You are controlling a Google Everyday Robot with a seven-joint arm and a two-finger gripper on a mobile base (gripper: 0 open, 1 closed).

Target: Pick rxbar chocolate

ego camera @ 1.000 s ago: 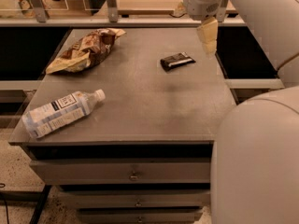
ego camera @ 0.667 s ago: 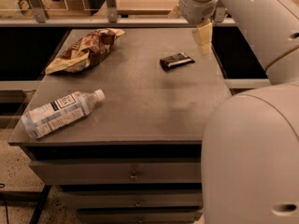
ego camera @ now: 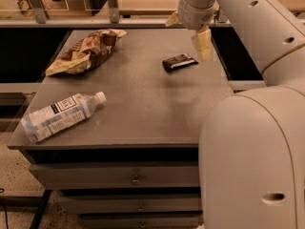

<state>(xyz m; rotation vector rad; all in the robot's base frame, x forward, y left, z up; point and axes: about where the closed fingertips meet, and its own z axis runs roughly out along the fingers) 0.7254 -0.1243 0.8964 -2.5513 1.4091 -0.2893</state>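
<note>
The rxbar chocolate (ego camera: 179,62) is a small flat black bar lying on the grey table top (ego camera: 143,104), toward its far right. My gripper (ego camera: 188,32) hangs above and just behind the bar, not touching it. Its two tan fingers stand apart, one fingertip (ego camera: 203,44) to the right of the bar and the other (ego camera: 172,19) further back on the left. The gripper is open and holds nothing.
A brown-and-tan crinkled snack bag (ego camera: 86,51) lies at the far left of the table. A clear plastic bottle (ego camera: 62,116) with a white label lies on its side at the front left. My arm's large white body (ego camera: 252,166) fills the right foreground. Drawers (ego camera: 136,179) sit under the table.
The gripper has moved a little to the left and closer over the bar. The bar, the bag and the bottle have not moved.
</note>
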